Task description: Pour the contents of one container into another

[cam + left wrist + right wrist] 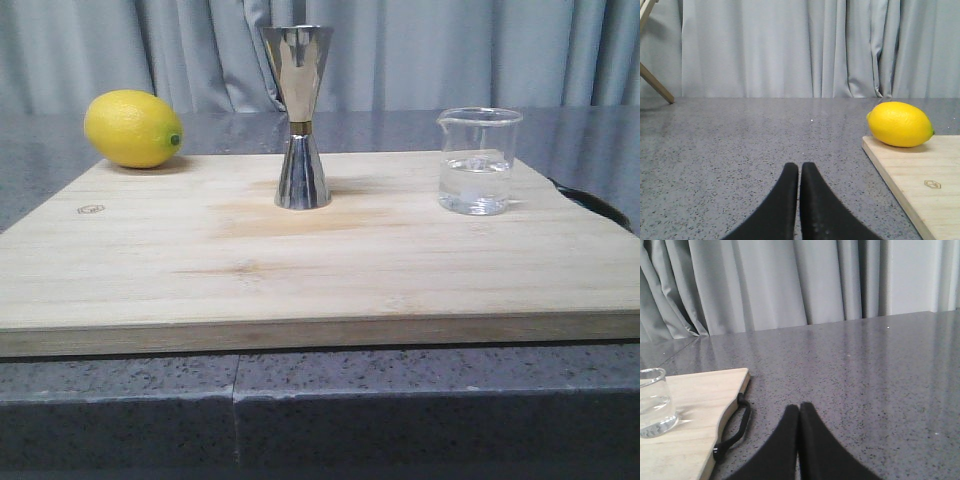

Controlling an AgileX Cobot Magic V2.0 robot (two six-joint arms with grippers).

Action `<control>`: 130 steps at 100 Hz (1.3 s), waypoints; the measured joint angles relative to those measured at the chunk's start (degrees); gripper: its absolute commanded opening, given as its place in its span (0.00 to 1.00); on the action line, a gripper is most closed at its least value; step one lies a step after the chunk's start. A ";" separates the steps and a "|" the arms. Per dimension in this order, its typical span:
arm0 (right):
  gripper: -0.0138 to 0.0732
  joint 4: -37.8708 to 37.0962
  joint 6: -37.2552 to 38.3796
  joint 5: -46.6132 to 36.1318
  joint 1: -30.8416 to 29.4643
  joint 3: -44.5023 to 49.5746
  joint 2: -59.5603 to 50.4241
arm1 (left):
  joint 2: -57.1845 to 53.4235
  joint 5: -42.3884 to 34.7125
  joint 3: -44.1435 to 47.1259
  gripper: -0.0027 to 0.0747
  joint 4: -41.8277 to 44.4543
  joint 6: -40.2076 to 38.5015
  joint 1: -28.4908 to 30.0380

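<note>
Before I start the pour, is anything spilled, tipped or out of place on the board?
Nothing stands out. The jigger stands upright mid-board, and the beaker stands upright to its right holding clear liquid, with no wet patch visible on the cutting board. The lemon rests at the far left corner.

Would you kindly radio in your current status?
Both end effectors shut, empty, off the board. Beaker part-filled, jigger upright beside it. Lemon clear of path.

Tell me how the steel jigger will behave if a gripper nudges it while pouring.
The jigger probably tips easily: it stands tall on a narrow base with a thin waist. Its polished metal looks slippery. It is likely rigid, so a knock would topple it rather than dent it.
</note>
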 measured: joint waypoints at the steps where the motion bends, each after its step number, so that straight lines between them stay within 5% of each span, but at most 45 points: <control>1: 0.08 0.00 0.00 0.00 0.00 0.00 0.00 | 0.00 0.00 0.00 0.01 0.00 0.00 0.00; 104: 0.08 -1.82 0.00 -1.29 0.00 0.00 0.00 | 0.00 -1.90 -0.19 0.01 -0.12 0.00 0.00; 130: 0.08 -2.28 0.00 8.91 0.00 -9.09 0.11 | 0.00 6.16 -8.71 0.01 -0.61 0.00 0.00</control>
